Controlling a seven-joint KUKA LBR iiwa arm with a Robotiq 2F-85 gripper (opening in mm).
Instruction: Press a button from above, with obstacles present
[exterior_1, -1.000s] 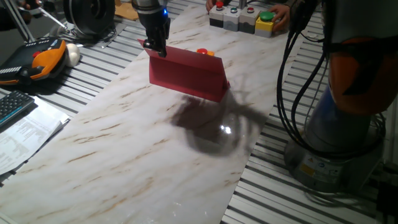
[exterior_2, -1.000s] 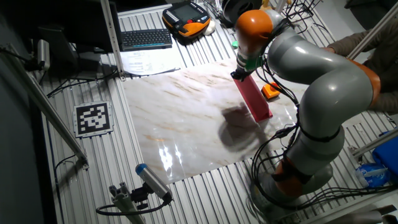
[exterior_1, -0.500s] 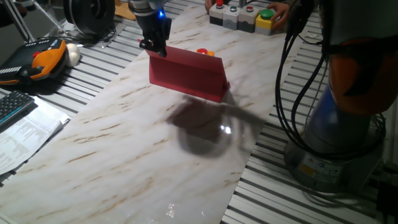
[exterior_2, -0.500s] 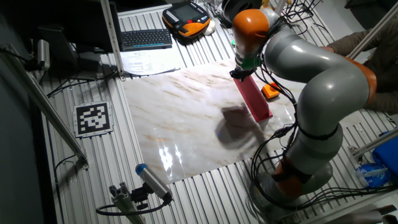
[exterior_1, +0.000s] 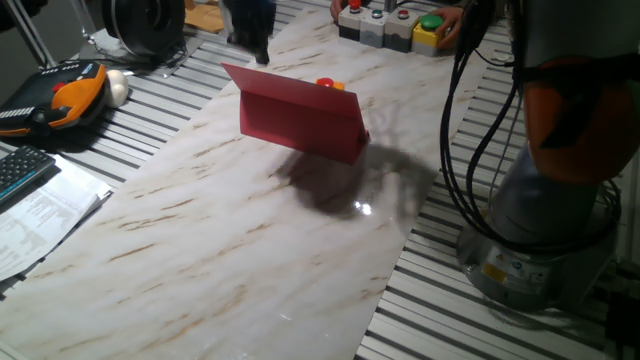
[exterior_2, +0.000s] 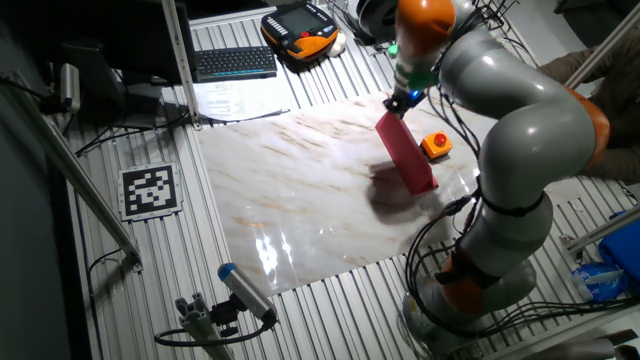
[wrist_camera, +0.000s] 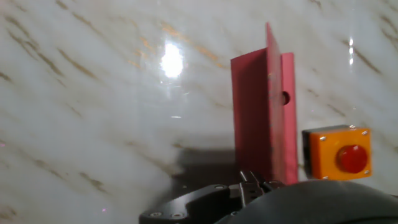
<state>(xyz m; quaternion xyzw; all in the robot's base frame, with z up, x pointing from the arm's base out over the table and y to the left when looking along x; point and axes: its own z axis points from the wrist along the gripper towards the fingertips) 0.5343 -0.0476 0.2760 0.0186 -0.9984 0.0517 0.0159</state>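
— One red panel (exterior_1: 300, 118) is standing upright on the marble table (exterior_1: 220, 240), and the gripper (exterior_1: 252, 30) is hanging above its far-left end, clear of the top edge. Are you seeing the fingers?

— Only barely. In the hand view the gripper (wrist_camera: 252, 184) is showing at the bottom edge, too cramped to say whether it is open or closed, and nothing is showing between the fingers.

— Where is the button (wrist_camera: 352, 158) sitting?

— On an orange box (exterior_2: 436, 146) just beside the panel, on the side facing away from the keyboard (exterior_2: 234, 62), its red cap pointing up
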